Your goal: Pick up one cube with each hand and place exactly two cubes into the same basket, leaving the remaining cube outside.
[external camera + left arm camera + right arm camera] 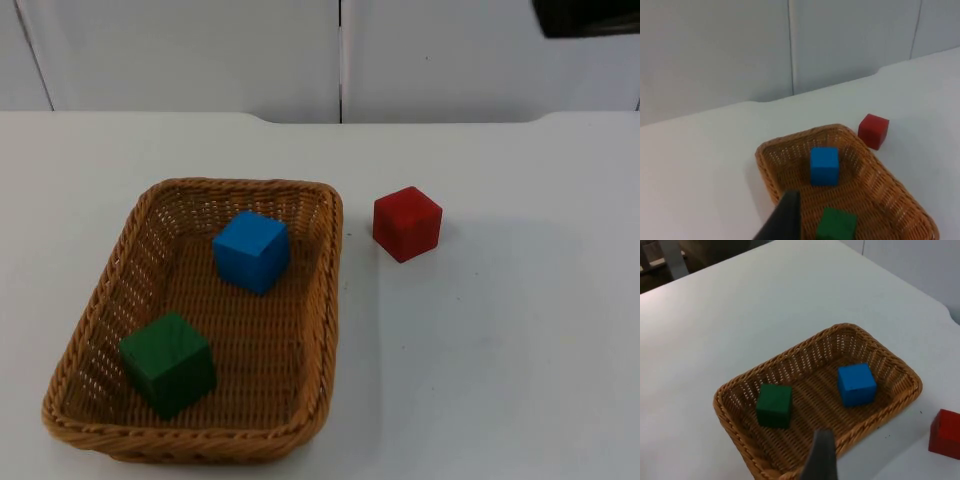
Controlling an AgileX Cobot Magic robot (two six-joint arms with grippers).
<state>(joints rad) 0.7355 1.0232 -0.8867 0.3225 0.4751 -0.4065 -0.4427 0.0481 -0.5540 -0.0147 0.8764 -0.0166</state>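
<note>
Left gripper: you are seeing one black fingertip hanging above the near wall of the basket; whether its fingers are standing apart or together cannot be told, and nothing is showing in its hold.
Right gripper: one dark fingertip is hanging over the basket's rim on the side nearest the red cube; its opening cannot be told either.
Arm pose: both arms are staying high and drawn back from the basket, looking down on it; you are judging them to be still moving, not reaching.
Blue cube: lying inside the basket, toward its far end, tilted slightly against the weave.
Green cube: lying inside the basket, at its near end, well apart from the blue one.
Red cube, place: standing on the table top, just outside the basket's right wall, not touching it.
Task state: two cubes are resting in one basket and one is staying out; you are judging the count as met.
Handling, cubes: they are appearing rigid, light and smooth-faced; you should be taking any of them across two opposite flat faces, never by the corners, since slick sides may be slipping.
Handling, basket: woven wicker, looking light and slightly yielding; a bump to its rim could be shifting it.
</note>
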